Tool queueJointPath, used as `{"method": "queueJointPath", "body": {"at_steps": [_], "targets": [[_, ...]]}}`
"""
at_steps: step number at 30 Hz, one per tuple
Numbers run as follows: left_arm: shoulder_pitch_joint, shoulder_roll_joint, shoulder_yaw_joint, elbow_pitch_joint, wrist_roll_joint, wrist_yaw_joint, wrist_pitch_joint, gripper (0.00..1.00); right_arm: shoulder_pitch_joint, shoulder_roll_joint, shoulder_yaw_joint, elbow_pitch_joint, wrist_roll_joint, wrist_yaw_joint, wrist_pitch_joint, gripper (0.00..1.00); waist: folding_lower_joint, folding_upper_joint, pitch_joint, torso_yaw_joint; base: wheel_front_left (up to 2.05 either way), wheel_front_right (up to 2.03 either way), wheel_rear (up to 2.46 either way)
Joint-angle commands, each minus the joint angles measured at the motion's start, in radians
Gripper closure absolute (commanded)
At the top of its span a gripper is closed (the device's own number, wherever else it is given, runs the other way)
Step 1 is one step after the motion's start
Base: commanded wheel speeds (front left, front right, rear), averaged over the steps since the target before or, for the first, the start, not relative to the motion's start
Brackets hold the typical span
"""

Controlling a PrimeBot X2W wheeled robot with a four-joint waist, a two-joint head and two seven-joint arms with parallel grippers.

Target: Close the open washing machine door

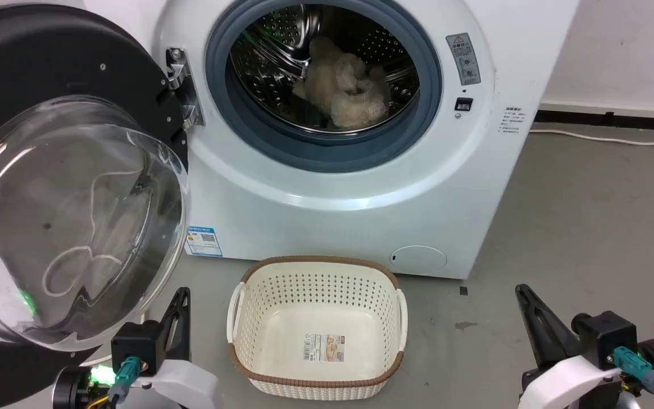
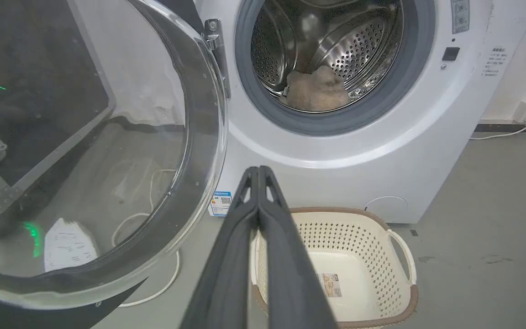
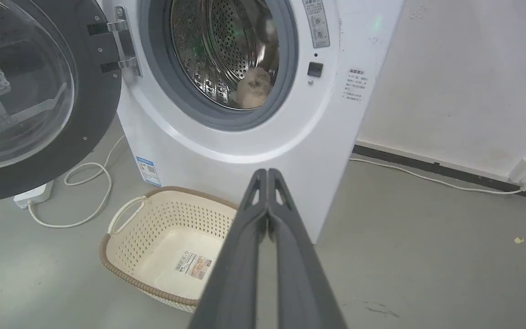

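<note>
The large round washing machine door (image 1: 71, 216), with its wide glossy black rim and bulging clear glass bowl, is seen swung wide open to the left of the white front-loading washing machine (image 1: 349, 210). It is held by a metal hinge (image 1: 182, 85) at the left edge of the grey rubber-ringed steel drum opening (image 1: 327, 162). A beige fluffy bundle (image 1: 349, 91) is seen lying inside the drum. The left gripper (image 2: 258, 171) is shown with its two dark fingers pressed together on nothing, low and just to the right of the bowl's lower edge. In the left wrist view a gap is seen between fingers and door rim. The right gripper (image 3: 267, 172) is likewise pressed together and empty, set well apart from the door, off the machine's right front corner. A cream perforated basket (image 1: 318, 261) with a brown rim is stood on the grey floor (image 1: 588, 227) just before the machine's front, between the two grippers. Open floor is left to the right of the machine, bounded by a white cable (image 1: 605, 139) along the wall's foot.
</note>
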Motion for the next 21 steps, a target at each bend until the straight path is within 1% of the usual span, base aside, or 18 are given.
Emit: {"method": "queueJointPath", "body": {"at_steps": [1, 21], "targets": [[-0.015, 0.0, 0.001, -0.004, 0.003, 0.003, 0.0, 1.0, -0.011, 0.004, 0.0, -0.005, -0.005, 0.001, 0.0, 1.0, 0.0, 0.0, 0.0, 0.0, 0.0, 0.0, 0.0], [-0.015, 0.0, 0.001, -0.004, 0.003, 0.003, 0.0, 1.0, -0.011, 0.004, 0.0, -0.005, -0.005, 0.001, 0.0, 1.0, 0.0, 0.0, 0.0, 0.0, 0.0, 0.0, 0.0]]}}
